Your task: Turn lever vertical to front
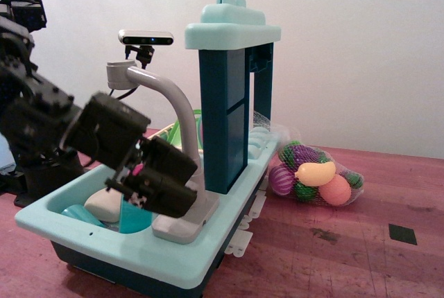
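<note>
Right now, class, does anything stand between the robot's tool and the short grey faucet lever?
Nothing visible does. The black tool sits right at the grey toy faucet, covering its knuckle, so the lever is hidden and contact cannot be confirmed.

The black arm (41, 114) reaches in from the left and slopes downward to the right. Its gripper (163, 180) points down and right, seen side-on; how its jaws stand cannot be made out.
</note>
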